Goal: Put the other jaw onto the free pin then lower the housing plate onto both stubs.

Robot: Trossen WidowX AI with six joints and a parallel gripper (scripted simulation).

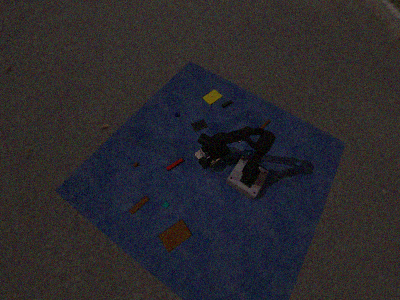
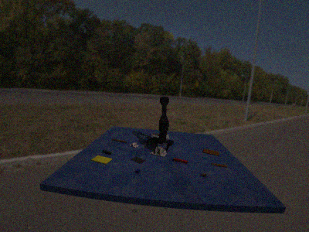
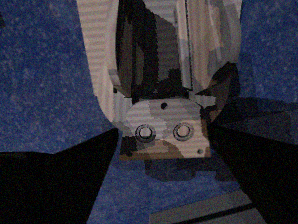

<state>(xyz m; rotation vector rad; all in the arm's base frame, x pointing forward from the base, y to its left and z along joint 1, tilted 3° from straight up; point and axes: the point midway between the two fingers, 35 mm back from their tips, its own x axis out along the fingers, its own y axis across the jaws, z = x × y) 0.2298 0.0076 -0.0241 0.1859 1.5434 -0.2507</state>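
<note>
The pale housing plate (image 3: 164, 119) lies over the front of the mechanism in the wrist view. Two round stubs (image 3: 145, 132) (image 3: 183, 131) show through its holes. It looks seated, but I cannot tell exactly how level it is. The pale left jaw (image 3: 96, 55) and right jaw (image 3: 200, 30) run away from the plate, both partly in shadow. The gear teeth and pins are hidden under the plate. My gripper (image 3: 162, 130) is open, its dark fingers standing on either side of the plate with nothing held between them. In the top and exterior views the arm partly hides the mechanism.
On the blue mat (image 1: 240, 240) (image 2: 96, 185) are a red bar (image 1: 175, 164) (image 2: 180, 160), a yellow plate (image 1: 212, 97) (image 2: 102, 159), a dark square (image 1: 199, 124) and an orange board (image 1: 176, 235). A grey slotted piece (image 3: 195, 214) lies close below the mechanism in the wrist view.
</note>
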